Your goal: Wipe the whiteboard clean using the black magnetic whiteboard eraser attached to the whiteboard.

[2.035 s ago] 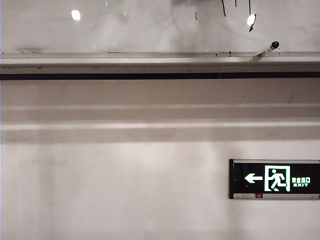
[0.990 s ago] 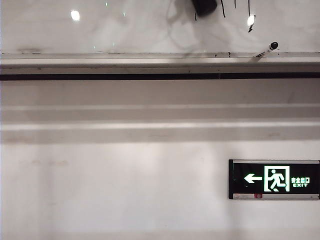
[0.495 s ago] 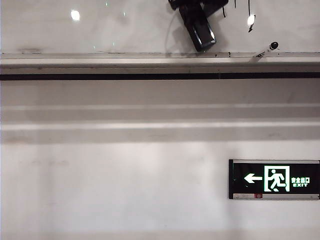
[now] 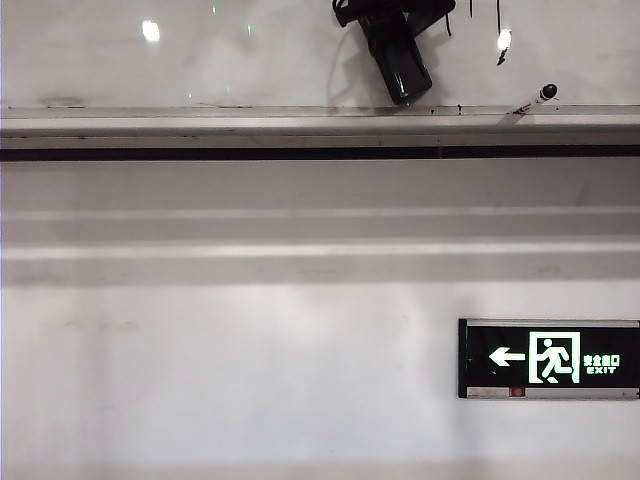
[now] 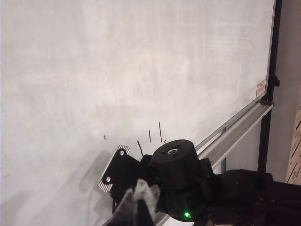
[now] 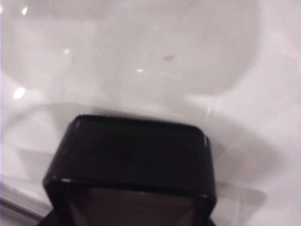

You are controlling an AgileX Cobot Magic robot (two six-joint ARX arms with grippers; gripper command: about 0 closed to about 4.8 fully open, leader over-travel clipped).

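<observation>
My right gripper (image 4: 400, 70) is clamped on the small glossy black rectangular eraser (image 6: 134, 160), pressed low on the wide glossy white whiteboard (image 4: 250, 60), just above its grey aluminium tray rail (image 4: 200, 112). Thin black marker strokes (image 5: 149, 136) remain nearby. My left gripper (image 5: 138, 205) hangs pinched closed, holding nothing. Risk, as I judge it: sliding lower could jam the eraser against the rail, or knock the black-capped white marker (image 4: 533, 100) off.

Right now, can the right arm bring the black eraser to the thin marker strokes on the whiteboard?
Probably yes. The right gripper, low on the glossy white whiteboard, holds the black rectangular eraser; the thin black strokes lie close by, only bare board between. The left gripper hangs back, shut.
</observation>
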